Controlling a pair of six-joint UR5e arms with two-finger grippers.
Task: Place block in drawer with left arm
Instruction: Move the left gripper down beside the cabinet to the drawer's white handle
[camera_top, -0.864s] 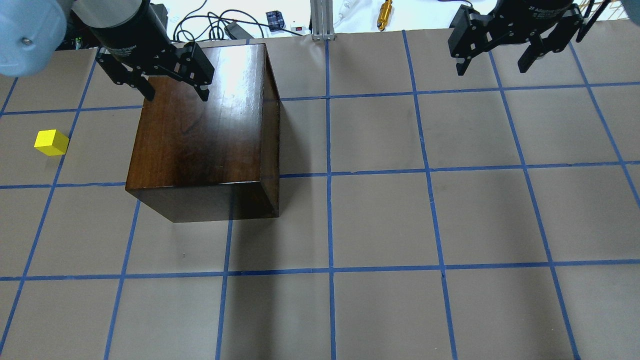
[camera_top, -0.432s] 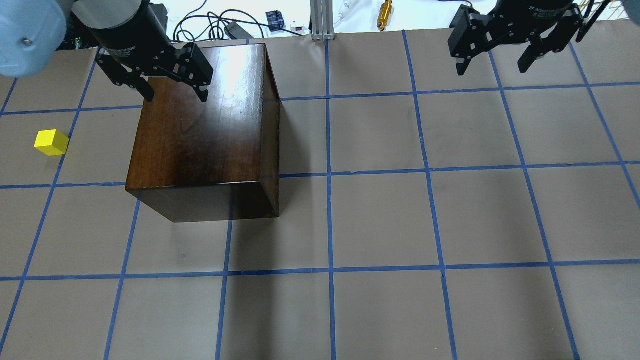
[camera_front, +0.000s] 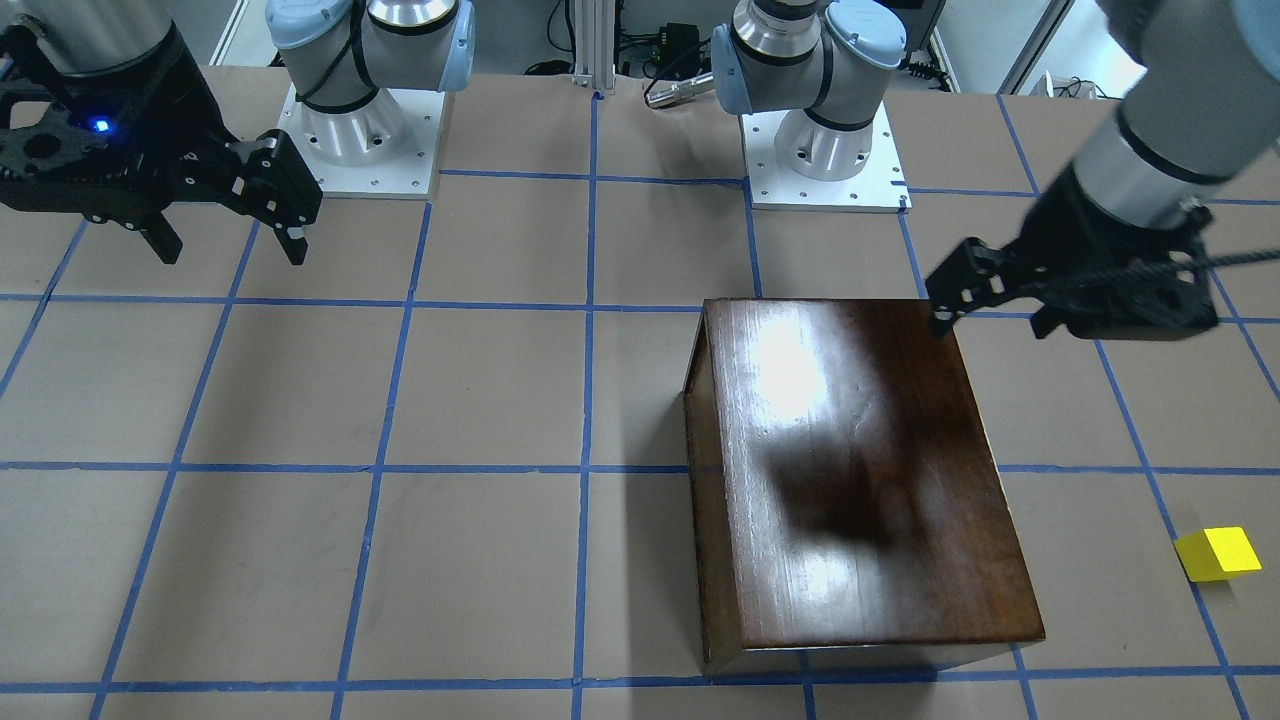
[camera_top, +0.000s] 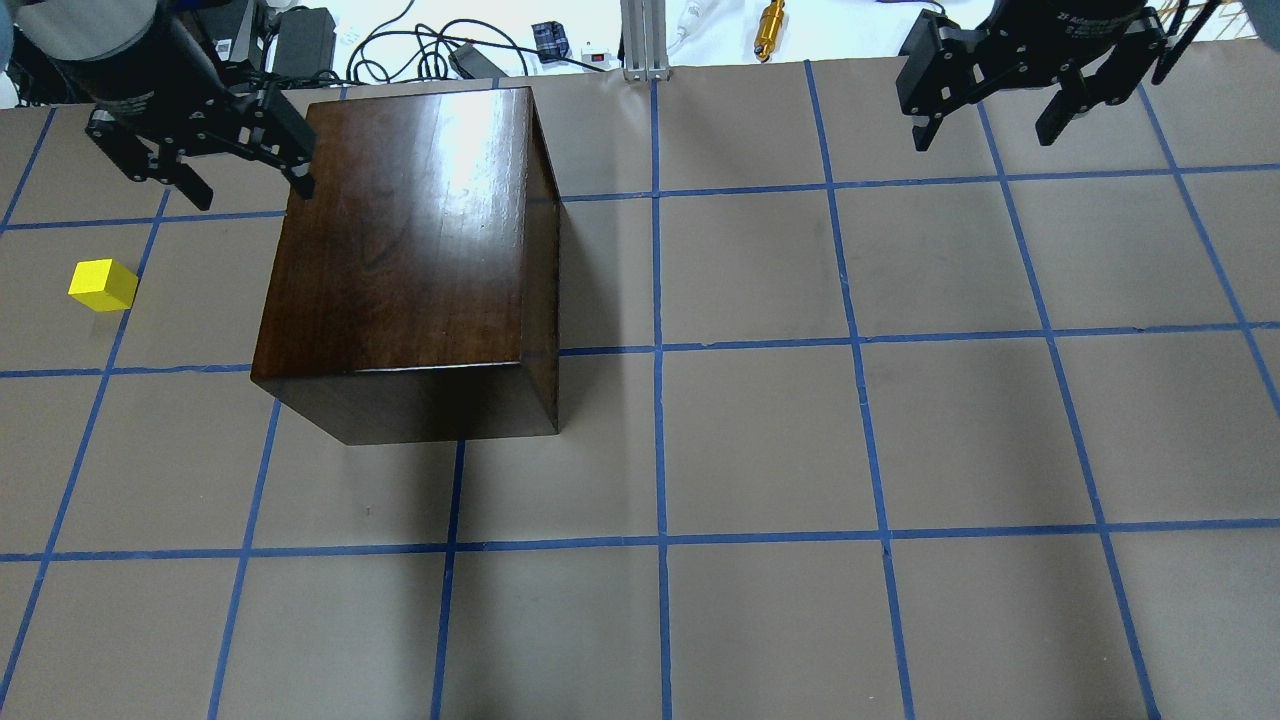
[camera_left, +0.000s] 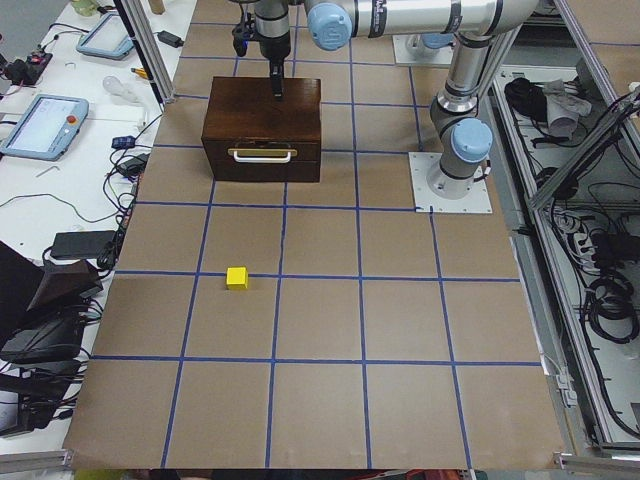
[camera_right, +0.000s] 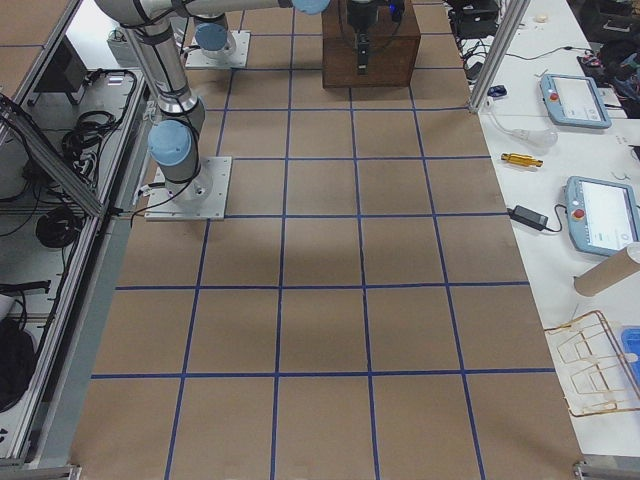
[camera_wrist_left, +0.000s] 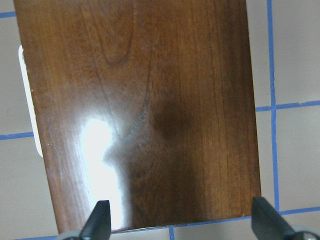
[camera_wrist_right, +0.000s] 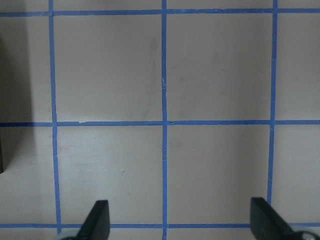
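The yellow block (camera_top: 102, 285) lies on the table left of the cabinet in the top view; it also shows in the front view (camera_front: 1217, 554) and left side view (camera_left: 237, 277). The dark wooden cabinet (camera_top: 400, 250) stands left of centre. Its drawer (camera_left: 263, 155) is shut, its front and pale handle facing the block's side. My left gripper (camera_top: 255, 192) is open and empty, above the cabinet's back-left corner, well behind the block; it also shows in the front view (camera_front: 990, 325). The left wrist view looks down on the cabinet top (camera_wrist_left: 145, 110). My right gripper (camera_top: 983, 138) is open and empty at the back right.
Cables, a gold tool (camera_top: 770, 30) and an aluminium post (camera_top: 640, 40) lie past the table's far edge. The two arm bases (camera_front: 355, 130) (camera_front: 825, 140) stand on the robot's side. Blue tape lines grid the brown table (camera_top: 760, 440).
My left gripper has moved left, from over the cabinet's back top to its back-left corner, nearer the block's side. The right gripper, block and cabinet have not moved.
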